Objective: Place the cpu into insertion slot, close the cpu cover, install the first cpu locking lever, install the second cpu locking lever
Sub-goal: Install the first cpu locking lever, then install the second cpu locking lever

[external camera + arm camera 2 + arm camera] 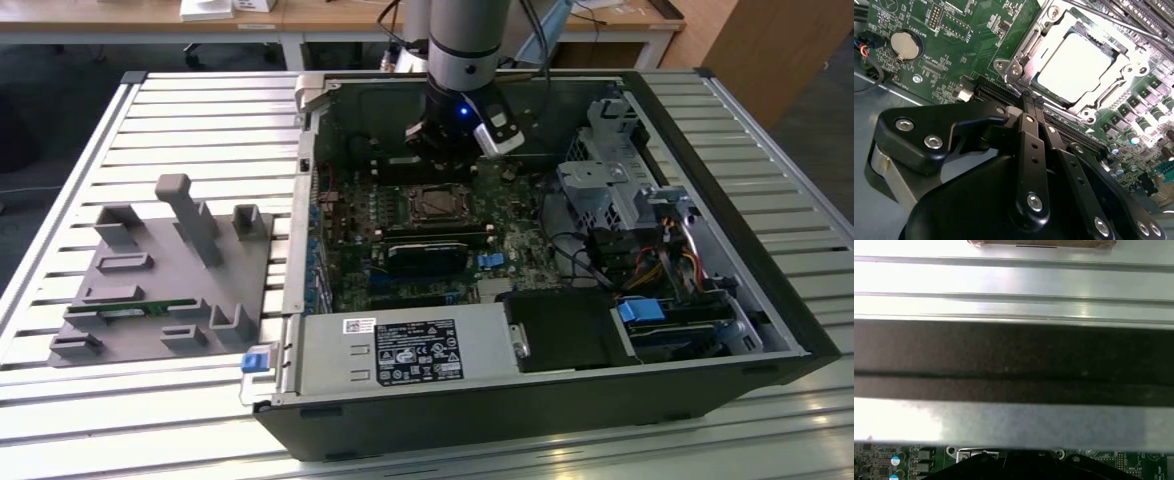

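In the exterior view the arm reaches down into an open computer case (pixel 747 300) that lies on a slatted metal table (pixel 200 110), and the gripper (pixel 447 150) hangs low over the green circuit board (pixel 347 270), near the case's wall at the 12 o'clock side. The insertion slot (pixel 437 203) sits on the board just past the gripper toward 6 o'clock in that view, very near it but apart. In the second wrist view the gripper (pixel 1029 102) shows its two black fingers (pixel 1030 145) pressed flat together with no gap, clenched on nothing, their tips reaching the rim of the socket's metal frame; whether they touch it cannot be told. From those tips the cpu (pixel 1076 67) lies toward 1 o'clock, seated flat inside the insertion slot (pixel 1009 67), its pale grey top showing brightly through the square window of the cpu cover (pixel 1046 47), which lies closed down around it. A round coin battery (pixel 905 45) sits on the board at about 10 o'clock from the fingertips. In the exterior view a grey parts fixture (pixel 167 275) rests on the table right beside the case at its 9 o'clock side, and a labelled power supply (pixel 400 350) fills the case's near side at 6 o'clock
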Controlling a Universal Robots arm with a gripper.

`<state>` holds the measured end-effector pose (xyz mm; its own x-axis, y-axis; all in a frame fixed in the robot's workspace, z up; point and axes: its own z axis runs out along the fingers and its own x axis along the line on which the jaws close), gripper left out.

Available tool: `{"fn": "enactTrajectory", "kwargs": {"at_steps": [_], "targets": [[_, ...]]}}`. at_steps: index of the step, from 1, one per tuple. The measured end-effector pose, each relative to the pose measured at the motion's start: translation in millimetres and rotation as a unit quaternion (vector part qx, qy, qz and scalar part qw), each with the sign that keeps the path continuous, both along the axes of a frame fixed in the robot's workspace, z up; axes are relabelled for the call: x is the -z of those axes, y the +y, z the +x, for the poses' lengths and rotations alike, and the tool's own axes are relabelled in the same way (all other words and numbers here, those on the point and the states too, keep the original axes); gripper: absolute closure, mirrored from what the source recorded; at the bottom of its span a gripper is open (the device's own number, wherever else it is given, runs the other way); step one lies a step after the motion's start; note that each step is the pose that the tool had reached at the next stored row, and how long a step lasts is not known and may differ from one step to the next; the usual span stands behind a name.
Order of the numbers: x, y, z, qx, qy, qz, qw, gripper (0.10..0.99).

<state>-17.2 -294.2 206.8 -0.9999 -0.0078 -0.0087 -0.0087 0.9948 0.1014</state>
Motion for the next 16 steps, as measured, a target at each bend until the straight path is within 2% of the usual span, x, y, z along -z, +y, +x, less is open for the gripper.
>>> {"fn": "enactTrajectory", "kwargs": {"at_steps": [16], "targets": [[0.0, -3.1, 0.6, 0.0, 0.0, -0.0001, 1.0, 0.969]]}}
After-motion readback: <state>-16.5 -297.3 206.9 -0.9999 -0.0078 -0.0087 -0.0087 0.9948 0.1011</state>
